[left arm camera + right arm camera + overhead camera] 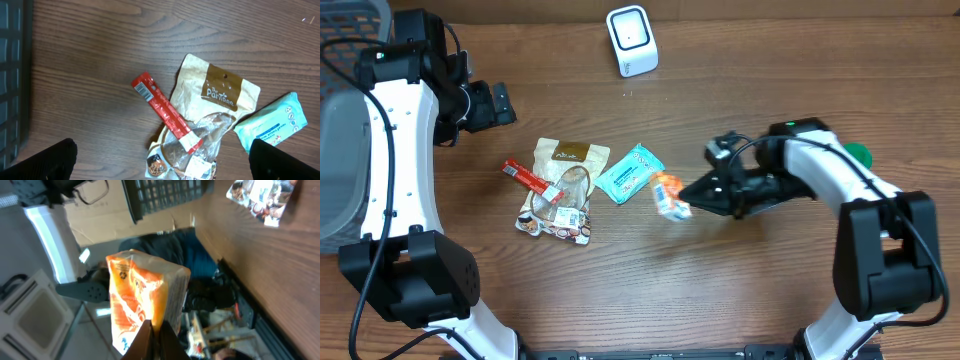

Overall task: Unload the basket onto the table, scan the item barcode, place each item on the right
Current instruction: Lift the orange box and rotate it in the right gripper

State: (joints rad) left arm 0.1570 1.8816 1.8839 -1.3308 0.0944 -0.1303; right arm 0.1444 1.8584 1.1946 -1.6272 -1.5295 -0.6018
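Orange pack [669, 195] held right of pouch [565, 190]

Pinched between tightly closed fingers of right gripper [695, 195], tilted, well right of pouch. Spread fully wide, gripping nothing: left gripper [505, 103], up-left of pouch. Lying slantwise across pouch's left side: red stick [532, 180]. Just right of pouch: blue pack [628, 172]. Far up-right of pouch: white scanner [632, 40].

We see a left arm [395, 130] and a right arm [840, 175] of rounded white shells, bulky black joint housings [420, 280], thin black cables [388, 160], a black left gripper [505, 103] and a black right gripper [692, 193].
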